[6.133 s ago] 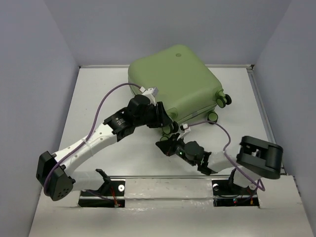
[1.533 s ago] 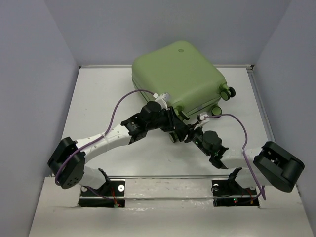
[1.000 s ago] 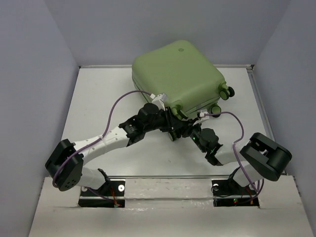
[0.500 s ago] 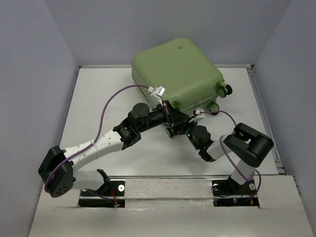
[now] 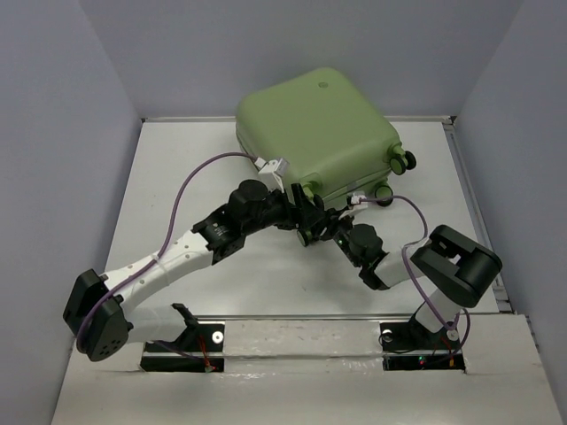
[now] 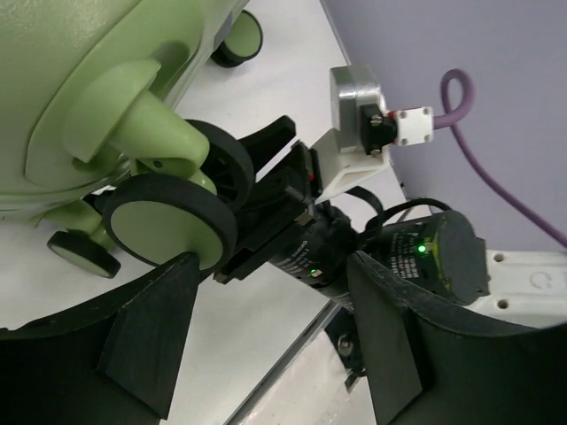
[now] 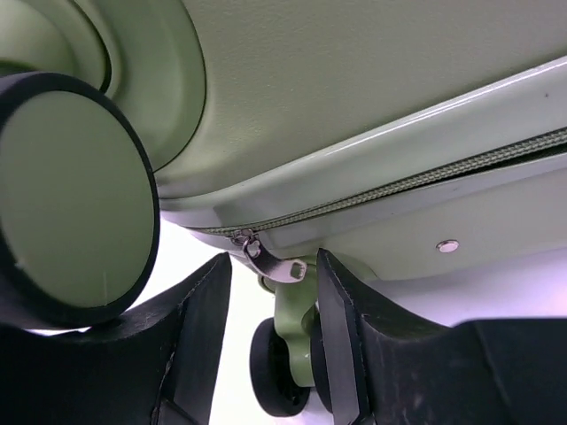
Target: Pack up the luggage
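Note:
The luggage [image 5: 310, 124], a pale green closed suitcase, lies at the back middle of the table with its caster wheels toward the right. Both grippers meet at its near wheel corner. My left gripper [image 5: 308, 215] [image 6: 273, 274] is open, and a green-and-black caster wheel [image 6: 168, 228] sits just beyond its left finger. My right gripper [image 5: 326, 230] [image 7: 272, 283] is open under the luggage's edge [image 7: 354, 71]. A metal zipper pull [image 7: 282, 268] hangs from the zipper [image 7: 425, 177] between its fingers, clamped by neither. A large caster wheel [image 7: 71, 195] fills the left of the right wrist view.
The white table [image 5: 177, 177] is boxed in by grey-blue walls on three sides. A metal rail [image 5: 301, 323] runs along its near edge by the arm bases. My right wrist with its camera block [image 6: 372, 124] crosses directly in front of my left gripper.
Both arms have stayed crowded at the luggage's near wheel corner. The left arm has barely moved. The luggage has shifted slightly toward the back.

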